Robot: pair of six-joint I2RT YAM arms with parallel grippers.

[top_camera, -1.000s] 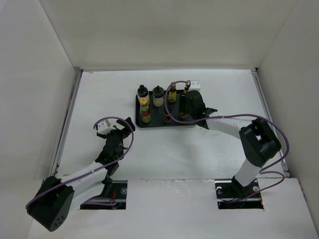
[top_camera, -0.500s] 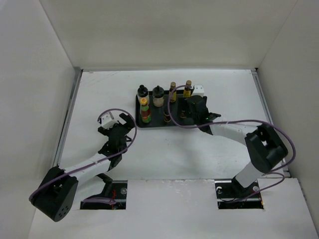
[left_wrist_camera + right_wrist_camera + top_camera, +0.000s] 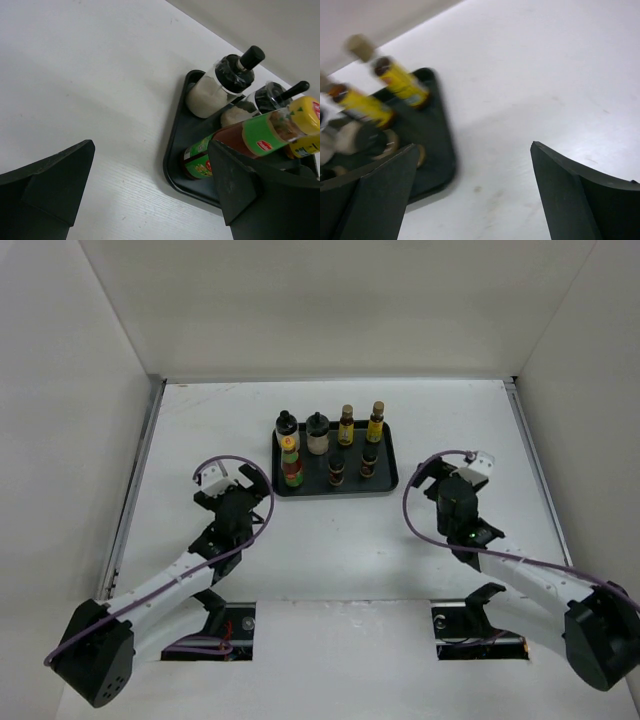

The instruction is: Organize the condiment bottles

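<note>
Seven condiment bottles stand on the black tray (image 3: 386, 480). Two pale black-capped ones (image 3: 286, 426) (image 3: 318, 433) and two slim yellow-labelled ones (image 3: 346, 426) (image 3: 376, 422) form the back row. The red-green bottle (image 3: 291, 466) and two short brown ones (image 3: 336, 471) (image 3: 369, 462) stand in front. My left gripper (image 3: 250, 482) is open, just left of the tray's near corner; its wrist view shows the red-green bottle (image 3: 250, 141) behind the right finger. My right gripper (image 3: 433, 471) is open and empty, to the right of the tray. Its blurred wrist view shows the yellow-labelled bottles (image 3: 402, 83) and the tray (image 3: 439, 150).
White walls enclose the white table on three sides. A metal rail (image 3: 138, 475) runs along the left edge and another (image 3: 530, 455) along the right. Both arm bases sit in cut-outs at the near edge.
My right gripper opened over the tray's right side and pulled back to the right and nearer, leaving the short brown bottle standing. The left gripper stayed about where it was.
</note>
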